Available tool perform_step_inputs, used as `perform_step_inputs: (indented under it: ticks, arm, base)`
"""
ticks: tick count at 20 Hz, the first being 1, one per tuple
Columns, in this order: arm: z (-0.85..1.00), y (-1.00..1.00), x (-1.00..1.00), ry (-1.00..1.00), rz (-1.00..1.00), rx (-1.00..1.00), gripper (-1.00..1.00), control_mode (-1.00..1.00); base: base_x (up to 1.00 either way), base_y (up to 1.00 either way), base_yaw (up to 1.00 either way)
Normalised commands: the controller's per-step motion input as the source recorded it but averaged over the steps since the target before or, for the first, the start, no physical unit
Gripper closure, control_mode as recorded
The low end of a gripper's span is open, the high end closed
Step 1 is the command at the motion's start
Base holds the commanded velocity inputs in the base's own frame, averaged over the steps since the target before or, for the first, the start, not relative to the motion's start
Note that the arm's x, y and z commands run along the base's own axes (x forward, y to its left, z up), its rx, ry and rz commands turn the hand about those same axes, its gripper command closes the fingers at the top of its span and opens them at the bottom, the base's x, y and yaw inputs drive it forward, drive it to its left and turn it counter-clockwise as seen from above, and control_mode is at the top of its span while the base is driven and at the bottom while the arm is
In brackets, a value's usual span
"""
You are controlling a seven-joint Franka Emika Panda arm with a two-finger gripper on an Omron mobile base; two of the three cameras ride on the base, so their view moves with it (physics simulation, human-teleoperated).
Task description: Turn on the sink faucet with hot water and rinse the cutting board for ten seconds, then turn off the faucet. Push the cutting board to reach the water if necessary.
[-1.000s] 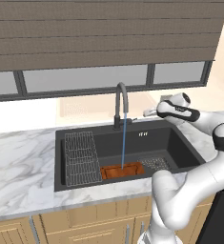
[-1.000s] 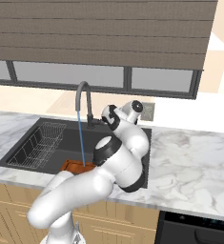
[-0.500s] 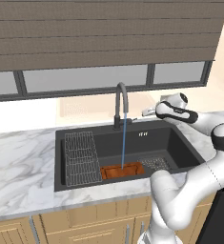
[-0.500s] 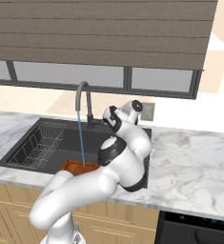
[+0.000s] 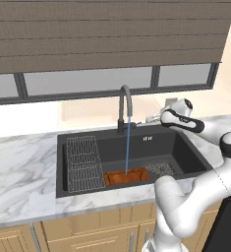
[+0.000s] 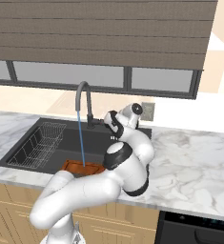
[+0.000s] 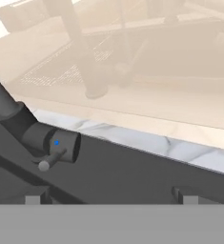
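Your gripper [image 5: 154,118] has barely moved since a second ago: it still hovers with jaws wide and empty, just right of the sink faucet [image 5: 125,106] base. The water [image 5: 127,147] keeps falling onto the cutting board [image 5: 126,176], lying at the sink [image 5: 186,147] front as before.

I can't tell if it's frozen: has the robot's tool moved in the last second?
No. In the left base view the tool hangs at the same spot right of the sink faucet, jaws open, while the water falls on the cutting board.
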Motion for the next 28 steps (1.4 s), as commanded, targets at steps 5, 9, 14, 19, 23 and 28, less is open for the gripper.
perform_step_inputs:
  ticks: [5, 9, 14, 19, 23, 28]
  arm:
    - [-0.01, 0.0, 0.12, 0.0, 0.0, 0.0, -1.0, -1.0]
    - [0.0, 0.0, 0.18, 0.0, 0.0, 0.0, -1.0, -1.0]
    - [0.0, 0.0, 0.06, 0.0, 0.0, 0.0, -1.0, -1.0]
    - [-0.08, 0.0, 0.01, 0.0, 0.0, 0.0, -1.0, -1.0]
    - [-0.12, 0.0, 0.08, 0.0, 0.0, 0.0, -1.0, -1.0]
    - [-0.16, 0.0, 0.07, 0.0, 0.0, 0.0, -1.0, -1.0]
  base:
    - [0.0, 0.0, 0.0]
    - [0.0, 0.0, 0.0]
    - [0.0, 0.0, 0.0]
    - [0.0, 0.0, 0.0]
    - [0.0, 0.0, 0.0]
    - [0.0, 0.0, 0.0]
